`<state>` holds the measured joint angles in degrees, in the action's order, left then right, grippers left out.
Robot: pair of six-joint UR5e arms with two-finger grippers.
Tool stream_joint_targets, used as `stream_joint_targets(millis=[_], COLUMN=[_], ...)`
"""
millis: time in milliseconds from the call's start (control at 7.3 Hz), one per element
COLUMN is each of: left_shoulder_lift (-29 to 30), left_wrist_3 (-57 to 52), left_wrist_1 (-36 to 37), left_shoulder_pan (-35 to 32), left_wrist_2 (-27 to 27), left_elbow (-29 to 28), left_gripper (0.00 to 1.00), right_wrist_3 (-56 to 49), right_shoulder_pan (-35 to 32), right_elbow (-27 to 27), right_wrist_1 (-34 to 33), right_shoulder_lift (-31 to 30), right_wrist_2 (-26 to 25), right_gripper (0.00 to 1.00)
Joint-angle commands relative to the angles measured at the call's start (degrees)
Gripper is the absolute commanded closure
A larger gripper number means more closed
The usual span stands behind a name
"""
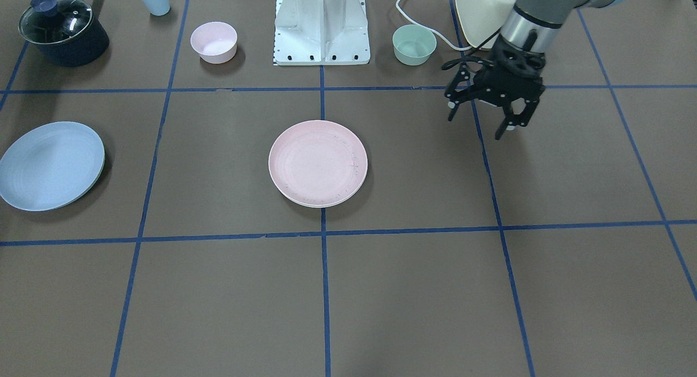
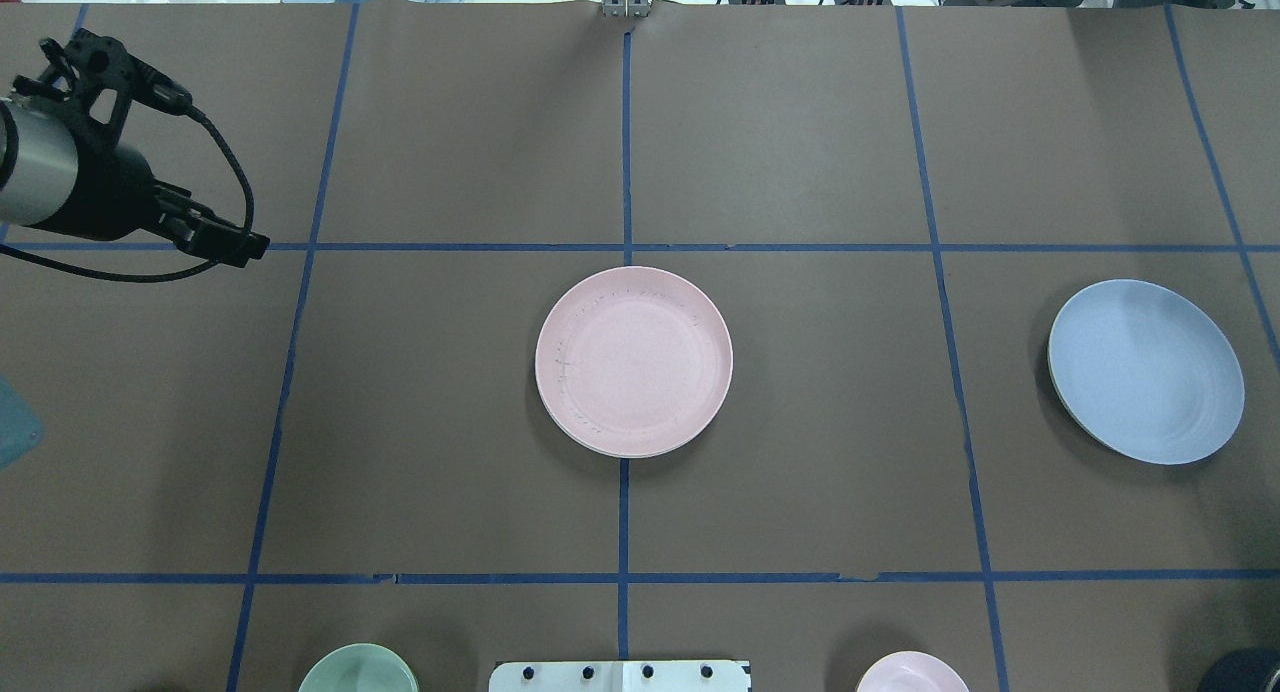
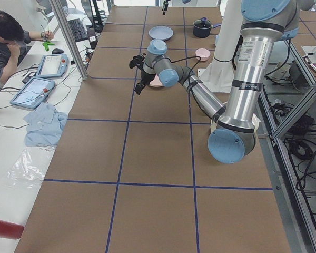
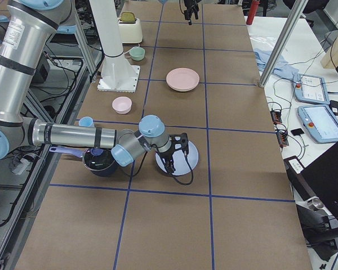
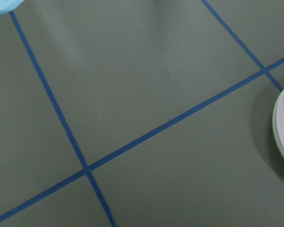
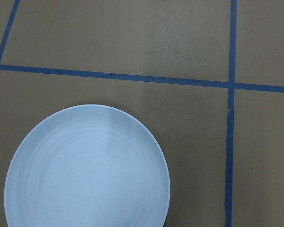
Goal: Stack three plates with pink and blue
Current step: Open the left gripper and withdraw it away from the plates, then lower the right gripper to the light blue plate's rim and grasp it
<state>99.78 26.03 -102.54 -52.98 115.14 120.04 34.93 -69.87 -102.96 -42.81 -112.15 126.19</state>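
The left gripper [image 1: 476, 125] hangs above bare brown table [image 1: 572, 290] with its fingers [image 1: 451, 113] spread apart and nothing between them. The pale pink plate [image 1: 318, 163] lies well apart from those fingers, off to their right side as the robot has it, on a blue tape line between two crossings. It lies flat with its hollow side up. Being round, it has no long axis and points no way. A paler, cream-toned edge shows just under its rim on the side away from the robot. Whether that is a cream-white plate beneath it cannot be told for sure. The left wrist view catches only a sliver of this plate's rim at its right edge, with no finger in view.

The right gripper [image 4: 172, 160] shows only in the two side views, and there it cannot be told whether its fingers are apart or together. It hangs over the pale blue plate [image 4: 188, 163], above the part of the plate nearer the robot. It does not touch the plate. The right wrist view looks straight down on this plate, low and to the left in that view, with no fingers showing. The blue plate also lies flat, hollow side up, well apart from the pink one. Just beyond the right gripper, on the robot's side, stands a dark pot [image 4: 99, 162].
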Motion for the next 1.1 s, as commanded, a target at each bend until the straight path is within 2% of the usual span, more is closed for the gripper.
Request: stream_joint_targets(millis=[0, 137, 274, 548, 959], left_shoulder_lift=[-0.6, -0.6, -0.6, -0.5, -0.4], left_wrist_3=[-1.2, -1.2, -1.2, -0.7, -0.6], left_wrist_1=[-0.1, -0.2, -0.2, -0.3, -0.3], left_shoulder_pan=[-0.9, -0.9, -0.9, -0.8, -0.8], left_wrist_2=[0.2, 0.2, 0.1, 0.1, 0.1], left_elbow=[-0.1, -0.1, -0.1, -0.2, -0.2], left_gripper=[0.00, 0.00, 0.00, 0.00, 0.00], right_wrist_3=[7.4, 10.7, 11.8, 12.0, 14.2], right_shoulder_pan=[7.6, 9.7, 11.9, 12.8, 13.8], right_elbow=[9.7, 12.0, 13.1, 14.9, 15.0], right_wrist_1=[13.7, 15.8, 15.9, 17.5, 17.9], right_shoulder_lift=[0.0, 1.4, 2.3, 3.2, 3.3], right_wrist_2=[-8.7, -10.5, -12.4, -12.7, -12.7], right_gripper=[0.21, 0.25, 0.25, 0.28, 0.69])
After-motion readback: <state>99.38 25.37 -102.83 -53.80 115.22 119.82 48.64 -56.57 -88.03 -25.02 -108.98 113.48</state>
